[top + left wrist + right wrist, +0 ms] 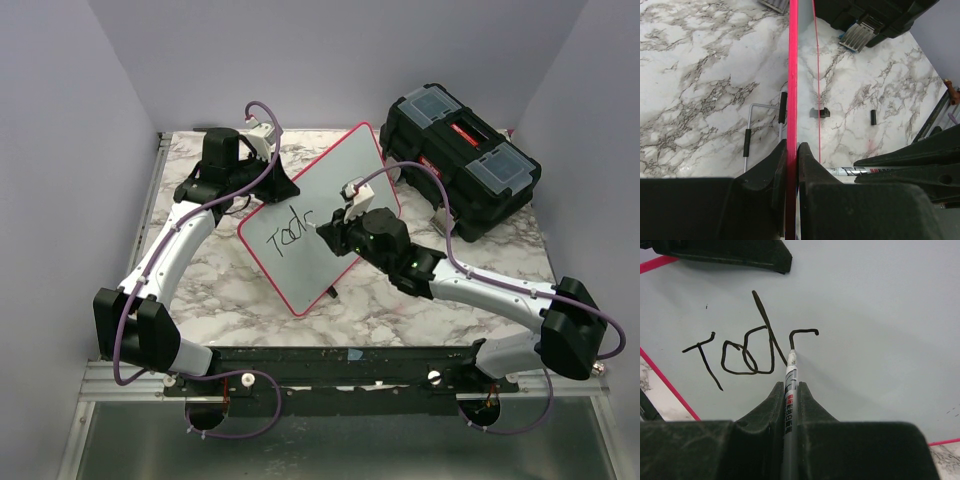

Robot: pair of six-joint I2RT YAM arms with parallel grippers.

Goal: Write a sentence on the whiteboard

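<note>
top external view is showing one marble surface (230, 290), one black toolbox (460, 165) sitting at its far right, and one whiteboard (335, 180) tilted up between two arms. left claw (792, 146) is clamping shut on the board's red rim. right claw (791, 385) is gripping one marker (789, 400), tip touching the board at the foot of a hooked stroke, beside lettering (747, 352) reading "tod".

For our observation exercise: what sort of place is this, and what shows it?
Probably a robotics lab test cell: a left arm and right arm mounted at a marble-look table, plain walls closing it in, a toolbox beside the whiteboard.
</note>
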